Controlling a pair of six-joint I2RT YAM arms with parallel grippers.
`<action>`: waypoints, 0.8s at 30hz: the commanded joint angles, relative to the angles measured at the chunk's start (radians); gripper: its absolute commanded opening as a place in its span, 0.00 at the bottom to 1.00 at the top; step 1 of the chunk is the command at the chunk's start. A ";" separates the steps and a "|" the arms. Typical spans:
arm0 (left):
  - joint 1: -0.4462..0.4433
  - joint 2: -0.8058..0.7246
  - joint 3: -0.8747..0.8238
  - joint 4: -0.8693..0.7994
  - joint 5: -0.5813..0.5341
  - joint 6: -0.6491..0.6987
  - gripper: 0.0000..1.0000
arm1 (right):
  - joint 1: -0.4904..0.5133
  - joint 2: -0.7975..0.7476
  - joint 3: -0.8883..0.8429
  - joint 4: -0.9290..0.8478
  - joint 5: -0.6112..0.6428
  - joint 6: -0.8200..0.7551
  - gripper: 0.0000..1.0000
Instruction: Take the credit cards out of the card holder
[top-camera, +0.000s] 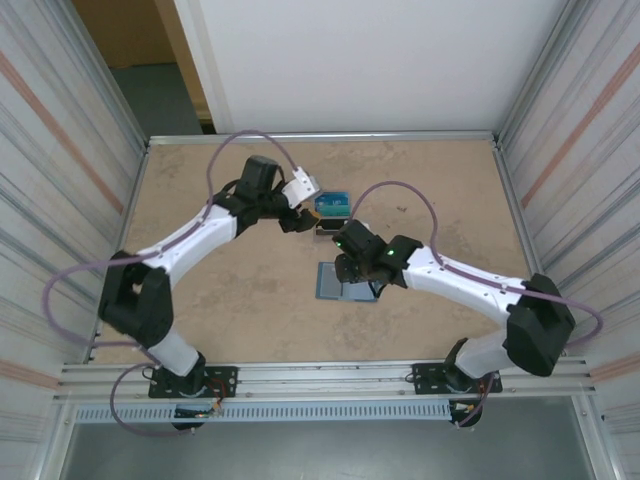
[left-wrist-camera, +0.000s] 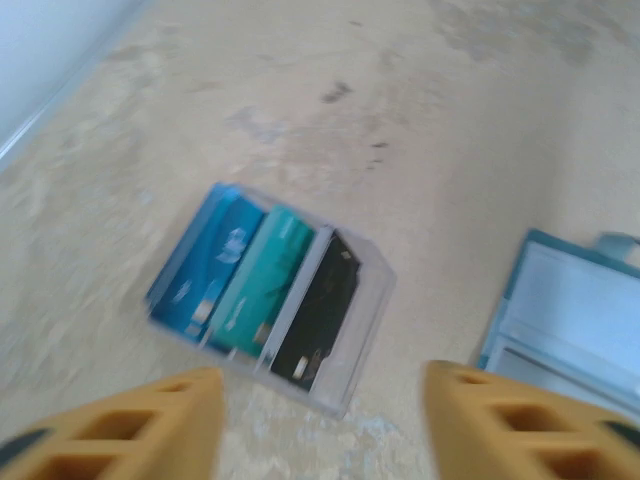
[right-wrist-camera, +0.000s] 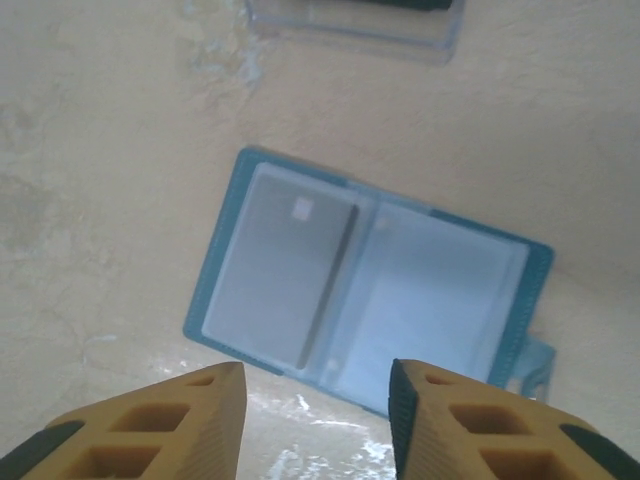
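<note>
The card holder (right-wrist-camera: 440, 290), a teal-blue bifold wallet, lies open flat on the table. Its left pocket holds a grey card (right-wrist-camera: 280, 270) with a dark stripe along one edge. My right gripper (right-wrist-camera: 315, 420) hovers open well above the wallet, touching nothing. Behind the wallet a clear stand (left-wrist-camera: 350, 360) holds a blue card (left-wrist-camera: 205, 265), a teal card (left-wrist-camera: 262, 280) and a black card (left-wrist-camera: 315, 310) side by side. My left gripper (left-wrist-camera: 320, 420) is open and empty, a little short of the stand (top-camera: 333, 205).
The tan tabletop (top-camera: 230, 300) is bounded by corrugated metal walls left and right, a white panel at the back and a metal rail along the near edge (top-camera: 320, 375). The wallet's edge (left-wrist-camera: 570, 320) shows right of the left gripper.
</note>
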 joint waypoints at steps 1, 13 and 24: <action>0.013 -0.151 -0.128 0.138 -0.265 -0.207 0.70 | 0.027 0.086 0.056 -0.033 0.027 0.062 0.36; 0.024 -0.455 -0.409 0.221 -0.709 -0.462 0.99 | 0.058 0.390 0.226 -0.072 -0.003 0.049 0.40; 0.031 -0.444 -0.426 0.225 -0.745 -0.496 0.99 | 0.059 0.484 0.247 -0.074 -0.015 0.051 0.49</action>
